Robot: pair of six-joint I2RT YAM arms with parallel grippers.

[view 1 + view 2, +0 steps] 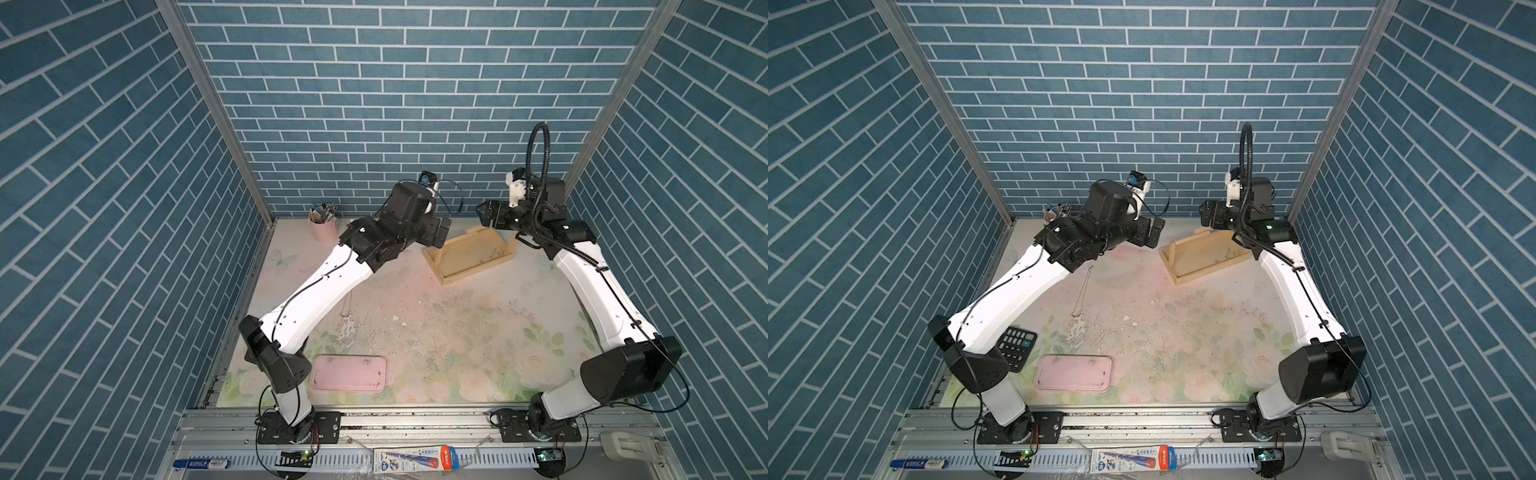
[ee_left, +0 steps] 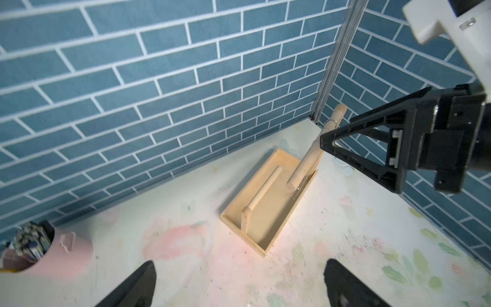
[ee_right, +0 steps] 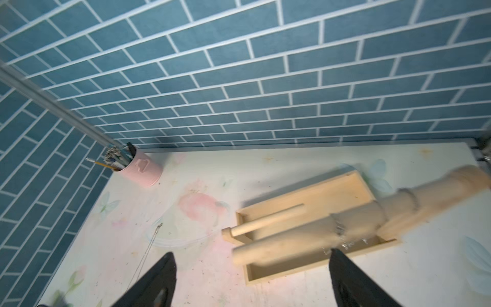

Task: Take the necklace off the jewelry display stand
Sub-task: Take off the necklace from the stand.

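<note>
The jewelry display stand [image 1: 478, 268] [image 1: 1212, 270] [image 2: 265, 212] [image 3: 300, 276] is a pale wooden tray with posts and a top bar, at the back right of the table. A thin silver necklace [image 2: 330, 122] [image 3: 338, 228] is looped round the bar, with chain hanging into the tray. Another thin chain [image 1: 348, 305] [image 1: 1082, 291] [image 3: 147, 249] lies flat on the table. My right gripper [image 1: 484, 212] [image 1: 1202, 212] [image 3: 252, 253] is open just above the bar's right end, one fingertip [image 2: 325, 141] beside the looped chain. My left gripper [image 1: 445, 230] [image 1: 1156, 232] [image 2: 240, 265] is open and empty, left of the stand.
A pink pen cup [image 1: 323, 228] [image 2: 66, 249] [image 3: 143, 170] stands at the back left. A flat pink tray [image 1: 348, 372] lies near the front edge, with a calculator [image 1: 1017, 343] to its left. The back and right brick walls are close to the stand.
</note>
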